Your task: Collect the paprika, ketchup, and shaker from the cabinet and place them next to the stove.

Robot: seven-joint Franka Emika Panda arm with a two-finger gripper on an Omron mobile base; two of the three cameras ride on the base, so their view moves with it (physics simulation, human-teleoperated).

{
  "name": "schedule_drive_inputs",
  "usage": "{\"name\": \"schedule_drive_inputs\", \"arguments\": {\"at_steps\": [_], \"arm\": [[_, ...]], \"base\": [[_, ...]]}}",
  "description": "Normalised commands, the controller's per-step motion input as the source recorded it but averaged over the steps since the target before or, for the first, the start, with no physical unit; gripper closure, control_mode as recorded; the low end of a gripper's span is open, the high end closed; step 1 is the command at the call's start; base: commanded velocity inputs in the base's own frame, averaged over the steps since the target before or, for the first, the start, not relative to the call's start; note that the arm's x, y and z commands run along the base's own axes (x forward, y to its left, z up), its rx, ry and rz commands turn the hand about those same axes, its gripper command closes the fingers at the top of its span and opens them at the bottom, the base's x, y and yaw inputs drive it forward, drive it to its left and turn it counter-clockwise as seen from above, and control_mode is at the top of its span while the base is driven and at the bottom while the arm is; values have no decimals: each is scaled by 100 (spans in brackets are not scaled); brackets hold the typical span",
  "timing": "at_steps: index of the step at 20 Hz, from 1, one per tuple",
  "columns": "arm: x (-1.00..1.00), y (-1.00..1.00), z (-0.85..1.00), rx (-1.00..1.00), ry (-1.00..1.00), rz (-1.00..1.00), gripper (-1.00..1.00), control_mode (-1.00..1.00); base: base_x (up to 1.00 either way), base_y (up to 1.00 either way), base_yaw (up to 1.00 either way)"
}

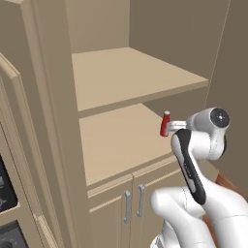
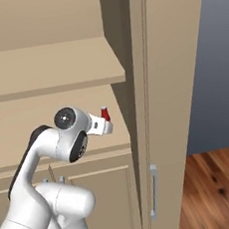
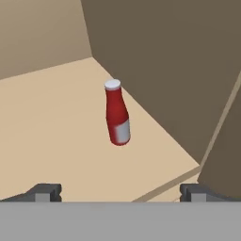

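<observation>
In the left base view, the cabinet (image 1: 121, 145) stands with two open shelves and a pair of small doors with metal bar handles (image 1: 133, 204) below. The ketchup (image 1: 165, 124) stands upright on the lower shelf, towards its right side, near the cabinet's inner right wall. The white arm rises from the lower right and its wrist reaches in just beside the bottle, hiding part of it.

In the right base view, the ketchup (image 2: 105, 113) shows as a small red top just behind the end of the arm, close to the right wall of the cabinet (image 2: 156, 107). A wooden floor (image 2: 219, 185) lies to the right, past the cabinet.

In the hand view, the ketchup (image 3: 116, 113) is a slim red bottle with a pale cap and a pale label low on its body; it appears slanted, though that may be the camera's roll. The tool (image 3: 120, 192) is released, its tips (image 3: 44, 192) spread wide and well short of the bottle, touching nothing.
</observation>
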Motion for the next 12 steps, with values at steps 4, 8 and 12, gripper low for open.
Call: {"name": "schedule_drive_inputs", "arguments": {"at_steps": [4, 8, 12], "arm": [[16, 0, -9, -5, 0, 0, -100, -100], [23, 3, -5, -3, 0, 0, -100, -100], [24, 1, -3, -1, 0, 0, -100, -100]], "base": [[0, 0, 0], [0, 0, 0], [0, 0, 0]]}}
